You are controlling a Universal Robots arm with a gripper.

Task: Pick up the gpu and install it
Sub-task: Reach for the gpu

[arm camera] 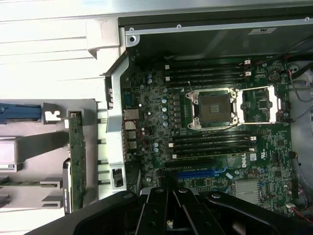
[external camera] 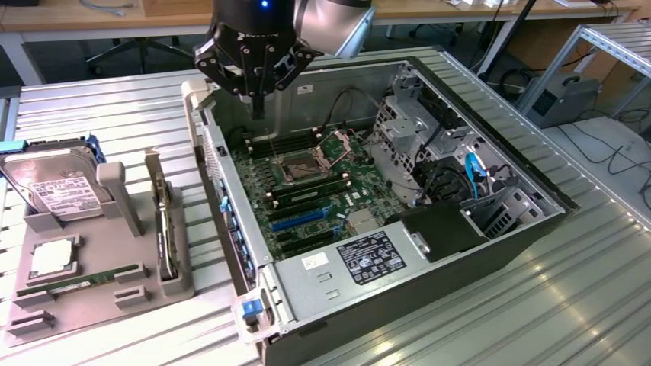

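Above the case's far end: the gripper point(external camera: 256, 97) is hung over the open computer case point(external camera: 458, 267), close to its far wall, toward the exterior view's left. Nothing is touched.
Fingers: pressed together, tips pointed down. Nothing is held between them.
Gpu point(external camera: 163, 229): stood on its long edge in a slot of the grey holder point(external camera: 142, 290), just beside the case's side wall on the exterior view's left. Not picked up, and well apart from the gripper, nearer than it.
Gpu in wrist view: seen edge-on as a thin dark strip point(arm camera: 76, 161) next to the case wall.
Holder: laid on the slatted metal table point(external camera: 529, 320). A hard drive point(external camera: 56, 191) with a white label is propped at its far end. A processor point(external camera: 51, 259) is laid flat nearer, with a green memory stick point(external camera: 81, 284) nearer again.
Motherboard point(external camera: 336, 171): exposed inside the case. An open processor socket point(external camera: 305, 164) is seen at its middle, and a blue slot point(external camera: 300, 219) on its near side.
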